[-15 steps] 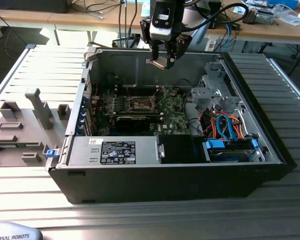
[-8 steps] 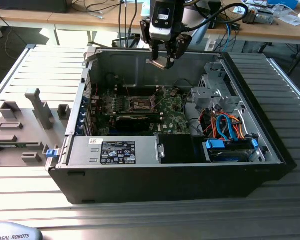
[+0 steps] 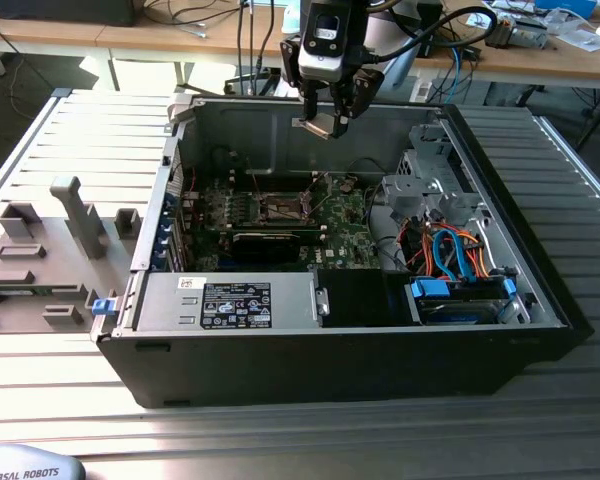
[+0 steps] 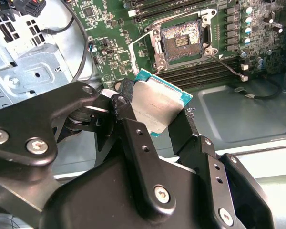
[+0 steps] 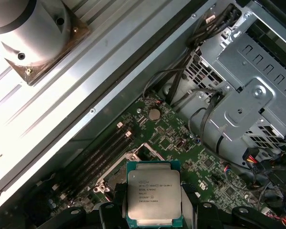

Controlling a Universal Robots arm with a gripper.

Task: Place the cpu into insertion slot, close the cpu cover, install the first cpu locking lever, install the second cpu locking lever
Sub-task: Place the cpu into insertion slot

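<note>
While the gripper (image 3: 327, 122) pinches the cpu (image 5: 154, 193) by its edges above the bare insertion slot (image 4: 181, 40), step one — placement — stands unfinished, likely needing chip squared to slot.

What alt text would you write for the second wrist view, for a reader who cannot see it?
The black claw grips the cpu by its edges, with the dull silver top showing, and holds it tilted and clear of the board. Beyond it, on the green motherboard, the insertion slot sits open and empty.
</note>
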